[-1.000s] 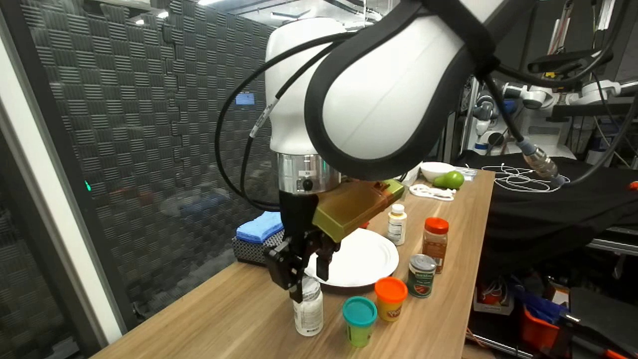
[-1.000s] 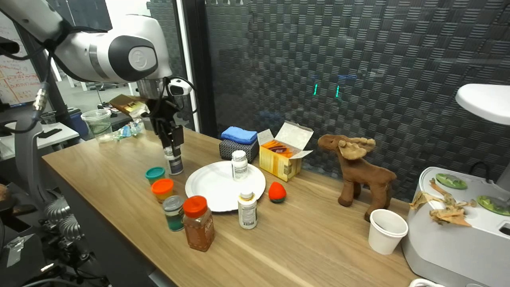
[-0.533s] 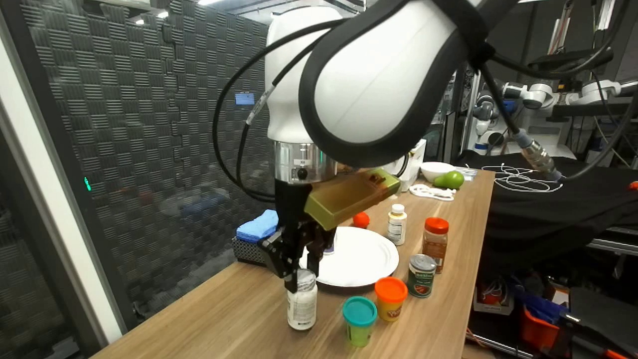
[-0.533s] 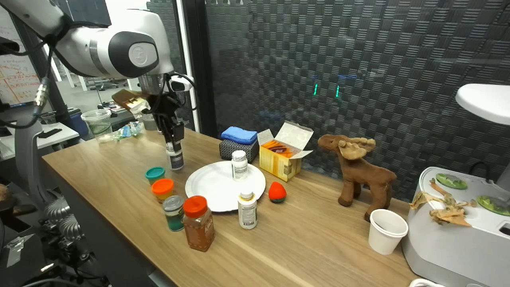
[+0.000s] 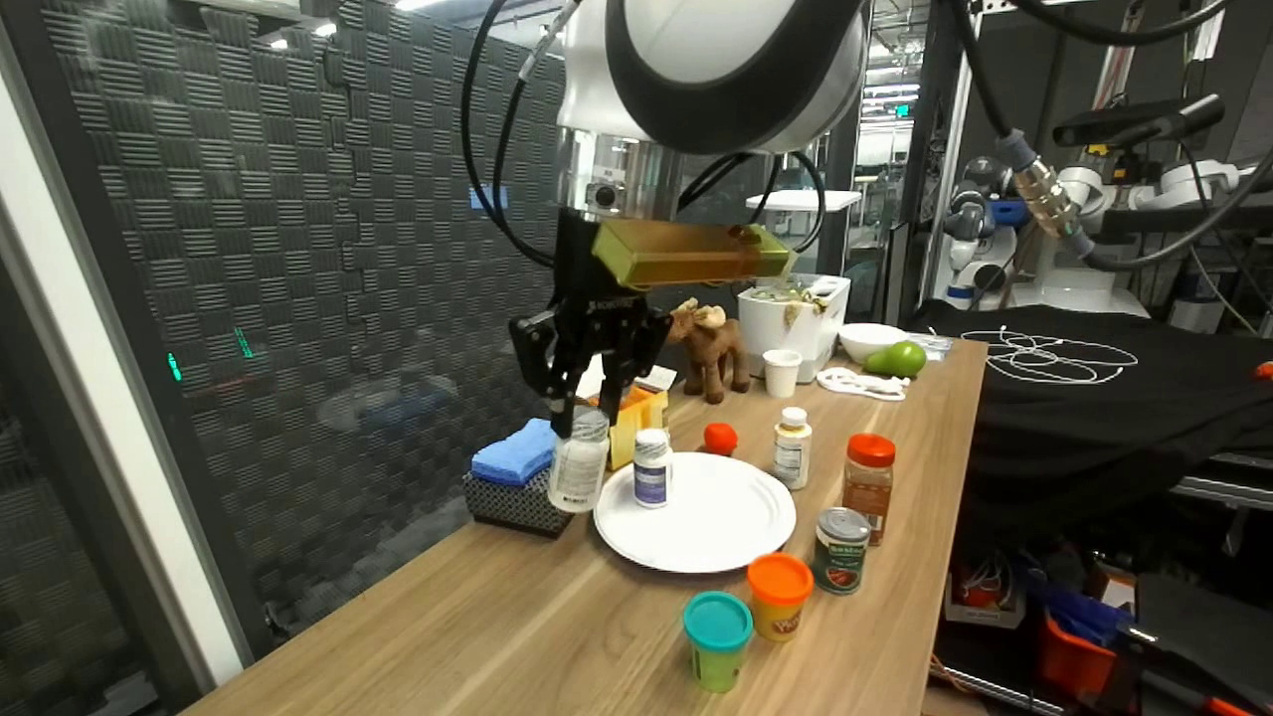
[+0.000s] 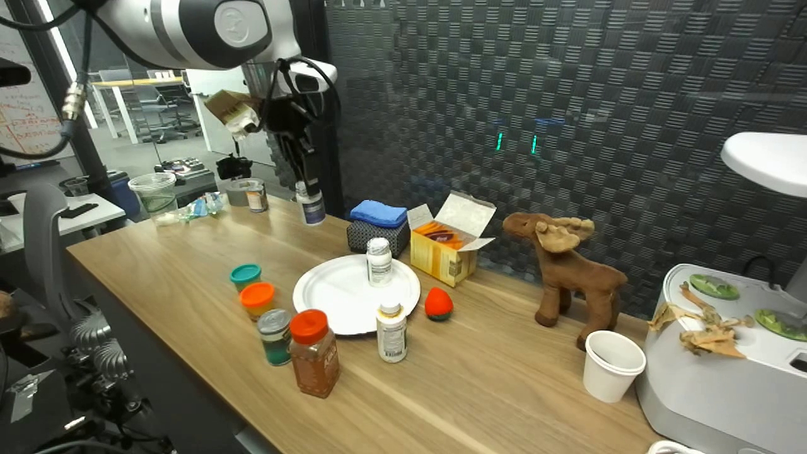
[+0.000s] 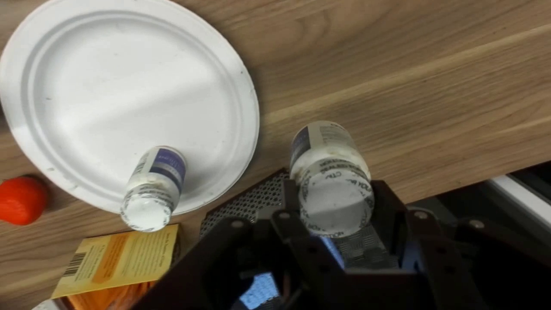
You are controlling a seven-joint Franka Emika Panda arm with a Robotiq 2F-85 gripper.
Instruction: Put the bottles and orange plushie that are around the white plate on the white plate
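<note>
My gripper [image 5: 587,416] is shut on a white bottle [image 5: 577,479] by its cap, also in the wrist view [image 7: 328,148]. The bottle hangs slightly tilted in the air beside the white plate [image 5: 736,527]. Another white bottle [image 6: 379,263] stands upright on the plate near its rim. A further white bottle [image 6: 392,335] stands just off the plate. The orange plushie [image 6: 438,304] lies beside the plate, also in the wrist view [image 7: 21,200]. The red-capped jar [image 6: 315,359] and teal-topped jar [image 5: 717,641] stand on the table near the plate.
An orange-lidded tub [image 5: 780,599] and a can [image 5: 841,552] stand by the plate. A blue cloth [image 6: 378,214] on a dark box and an open yellow carton [image 6: 443,255] stand behind it. A brown plush moose [image 6: 577,271] and paper cups [image 6: 610,369] are farther along.
My gripper has lifted the held white bottle well off the table and moved it toward the back wall. The other objects have not moved.
</note>
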